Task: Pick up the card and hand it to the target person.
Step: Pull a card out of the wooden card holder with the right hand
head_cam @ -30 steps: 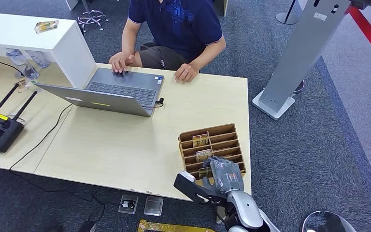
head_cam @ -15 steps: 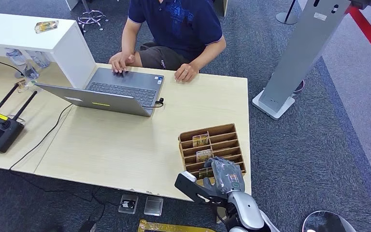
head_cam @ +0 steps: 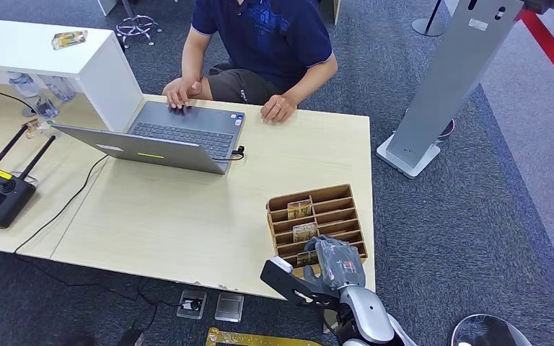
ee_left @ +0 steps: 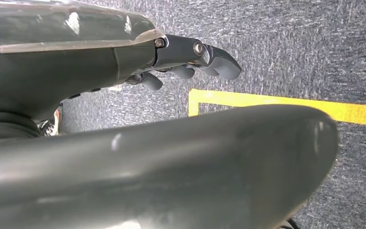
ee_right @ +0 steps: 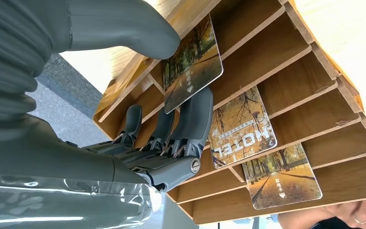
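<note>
Right hand, low centre-right of the head view, sits over the near rows of the slotted brown wooden card rack. In the right wrist view the dark fingers lie behind the nearest autumn-tree printed card and the thick grey thumb hangs in front of it. Whether the thumb touches the card face I cannot tell, so call it a half-formed pinch, not a secure hold.

The card stands in its slot, leaning on the divider.

To do this step well, I'd judge:
- close the thumb onto the card face opposite the fingers, near the exposed edge
- pull along the slot's line, not sideways, or the card jams on the divider and drags the rack
- avoid snagging the second "HOTEL" card one row further.

Left hand hangs over grey carpet, fingers loosely curled, holding nothing.

Far side, top centre of the head view: seated person in a navy shirt at the grey laptop.
</note>
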`<move>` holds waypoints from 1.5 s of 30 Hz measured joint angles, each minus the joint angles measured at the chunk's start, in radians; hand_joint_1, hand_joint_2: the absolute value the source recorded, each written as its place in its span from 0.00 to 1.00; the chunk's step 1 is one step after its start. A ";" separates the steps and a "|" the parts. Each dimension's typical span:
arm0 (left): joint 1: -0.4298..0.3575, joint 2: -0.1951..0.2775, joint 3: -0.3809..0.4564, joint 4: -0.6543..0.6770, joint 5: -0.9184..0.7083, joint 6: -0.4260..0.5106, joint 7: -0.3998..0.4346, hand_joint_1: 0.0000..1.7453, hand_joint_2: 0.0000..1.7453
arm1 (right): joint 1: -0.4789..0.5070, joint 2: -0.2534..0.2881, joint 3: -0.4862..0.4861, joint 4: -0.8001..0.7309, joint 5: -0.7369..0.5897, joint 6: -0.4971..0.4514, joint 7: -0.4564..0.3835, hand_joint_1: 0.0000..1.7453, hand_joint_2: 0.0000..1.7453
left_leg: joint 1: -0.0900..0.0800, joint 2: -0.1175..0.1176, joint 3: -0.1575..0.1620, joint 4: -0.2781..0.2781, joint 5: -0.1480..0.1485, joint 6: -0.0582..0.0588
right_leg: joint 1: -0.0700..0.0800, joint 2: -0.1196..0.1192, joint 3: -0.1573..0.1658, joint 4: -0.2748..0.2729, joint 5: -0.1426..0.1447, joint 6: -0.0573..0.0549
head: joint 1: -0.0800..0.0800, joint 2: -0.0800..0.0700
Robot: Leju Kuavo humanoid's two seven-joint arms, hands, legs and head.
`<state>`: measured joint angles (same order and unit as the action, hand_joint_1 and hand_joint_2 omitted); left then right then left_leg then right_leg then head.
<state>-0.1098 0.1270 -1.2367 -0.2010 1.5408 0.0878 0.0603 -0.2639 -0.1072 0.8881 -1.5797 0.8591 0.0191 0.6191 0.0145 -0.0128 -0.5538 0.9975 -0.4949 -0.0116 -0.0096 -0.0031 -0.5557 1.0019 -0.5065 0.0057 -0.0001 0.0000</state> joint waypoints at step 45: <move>0.000 0.000 0.000 0.000 -0.002 -0.001 -0.008 0.00 0.00 | -0.004 0.001 0.000 0.004 0.012 -0.008 -0.017 1.00 1.00 | 0.000 0.000 0.000 0.000 0.000 0.000 | 0.000 0.000 0.000 0.000 0.000 0.000 | 0.000 0.000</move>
<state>-0.1098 0.1273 -1.2367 -0.2010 1.5383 0.0866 0.0521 -0.2676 -0.1061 0.8878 -1.5758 0.8713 0.0106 0.6024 0.0145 -0.0128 -0.5538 0.9975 -0.4949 -0.0116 -0.0096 -0.0032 -0.5556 1.0019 -0.5066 0.0057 -0.0003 0.0000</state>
